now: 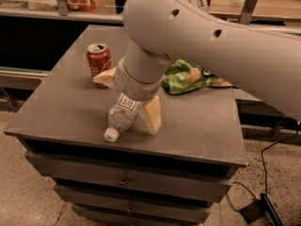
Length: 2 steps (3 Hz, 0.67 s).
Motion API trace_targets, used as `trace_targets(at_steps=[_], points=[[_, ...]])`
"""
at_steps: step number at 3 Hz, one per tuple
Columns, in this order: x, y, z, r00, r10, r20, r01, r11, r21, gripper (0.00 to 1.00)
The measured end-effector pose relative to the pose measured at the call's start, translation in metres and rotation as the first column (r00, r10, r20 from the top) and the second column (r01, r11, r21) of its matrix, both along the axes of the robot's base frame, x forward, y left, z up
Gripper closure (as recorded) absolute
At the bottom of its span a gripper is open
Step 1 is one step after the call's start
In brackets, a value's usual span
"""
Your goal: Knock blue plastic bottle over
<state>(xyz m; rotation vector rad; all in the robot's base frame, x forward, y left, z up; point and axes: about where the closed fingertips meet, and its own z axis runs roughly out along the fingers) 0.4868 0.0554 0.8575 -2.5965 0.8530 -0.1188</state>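
1. The bottle (120,118) lies on its side at the center of the table (61,108), cap pointing toward the lower left.
2. The gripper (125,104) sits over it, fingers (151,115) spread wide and clasping nothing.
3. A red can (99,58) stands in the upper left.

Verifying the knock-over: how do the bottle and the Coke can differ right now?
Pose: the blue plastic bottle lies on its side, the Coke can stands upright. Look: the bottle is clear with a white cap, the can red and opaque. The gripper sits open over the bottle, one finger near the can. Both rest on the grey table.
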Motion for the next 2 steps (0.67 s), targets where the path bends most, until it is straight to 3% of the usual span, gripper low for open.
trace_targets(at_steps=[1, 2], points=[[0.006, -0.004, 0.007, 0.9983, -0.052, -0.027, 0.054, 0.996, 0.078, 0.00], [0.020, -0.024, 0.025, 0.9826, -0.178, -0.054, 0.185, 0.961, 0.205, 0.00]])
